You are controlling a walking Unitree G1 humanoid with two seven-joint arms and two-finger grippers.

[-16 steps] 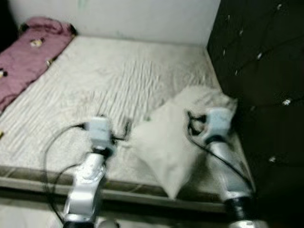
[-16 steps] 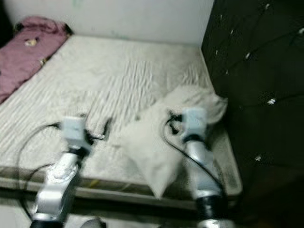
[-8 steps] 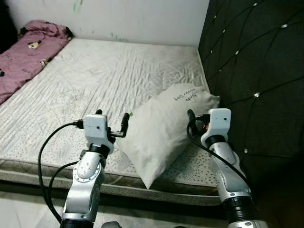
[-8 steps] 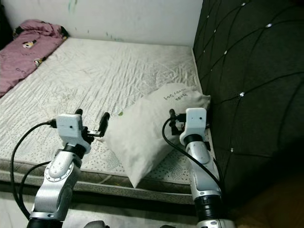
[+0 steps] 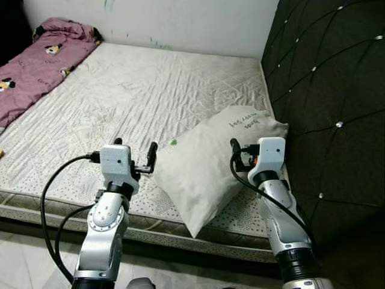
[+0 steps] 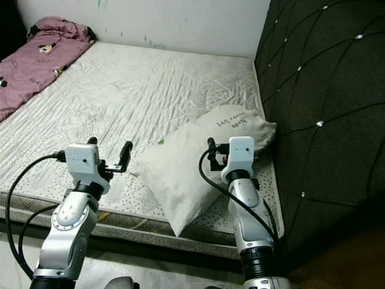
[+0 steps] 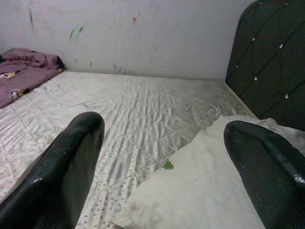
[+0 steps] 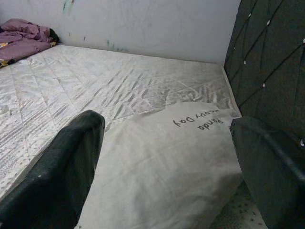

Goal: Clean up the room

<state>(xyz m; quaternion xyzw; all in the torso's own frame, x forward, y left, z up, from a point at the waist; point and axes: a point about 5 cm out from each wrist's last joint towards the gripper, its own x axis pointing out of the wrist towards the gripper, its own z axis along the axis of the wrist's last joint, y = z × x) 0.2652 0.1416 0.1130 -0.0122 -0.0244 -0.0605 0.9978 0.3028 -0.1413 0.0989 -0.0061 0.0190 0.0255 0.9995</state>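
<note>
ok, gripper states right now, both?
Left gripper: open, holding nothing, at the pillow's near corner.
Right gripper: open, holding nothing, fingers above the pillow.

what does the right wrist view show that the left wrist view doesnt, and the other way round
Right wrist view alone: dark handwriting on the white pillow, with the right gripper open above it.

Left wrist view alone: a small green speck on the pillow's edge, seen between the open left gripper fingers.

Both share: the pillow, the bare mattress, the pink blanket at the far end, the marked white wall and the dark tufted headboard.
</note>
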